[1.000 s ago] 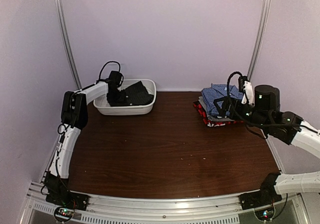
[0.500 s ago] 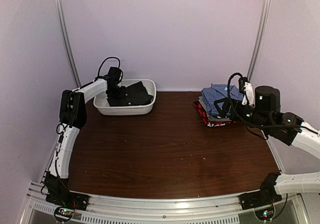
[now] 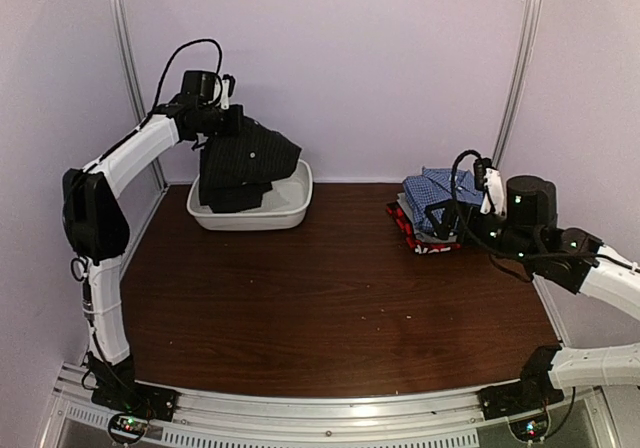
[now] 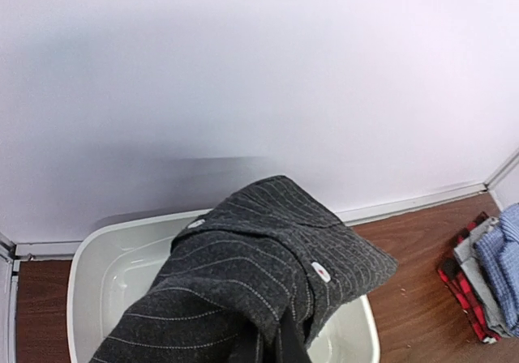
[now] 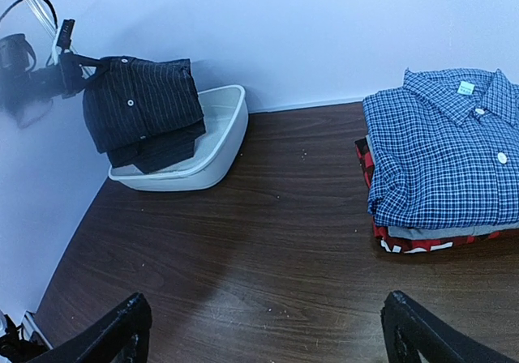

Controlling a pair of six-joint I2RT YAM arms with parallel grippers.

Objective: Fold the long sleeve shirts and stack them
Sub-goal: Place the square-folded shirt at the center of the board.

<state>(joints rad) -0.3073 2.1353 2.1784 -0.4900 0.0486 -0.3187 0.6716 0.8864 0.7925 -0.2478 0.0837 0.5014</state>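
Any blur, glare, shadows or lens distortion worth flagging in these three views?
Top external: soft, glare on the near metal rail. Left wrist: black pinstriped cloth shirt fills the lower frame; grey shadow on the wall above the white plastic tub. Right wrist: dark wooden table's back edge bows; left arm blurred top left, blue checked shirt sharp.

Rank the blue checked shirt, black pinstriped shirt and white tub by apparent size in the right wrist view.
Largest: blue checked shirt, though nearest the camera.
Then black pinstriped shirt and white tub, about alike; the shirt hides part of the tub.
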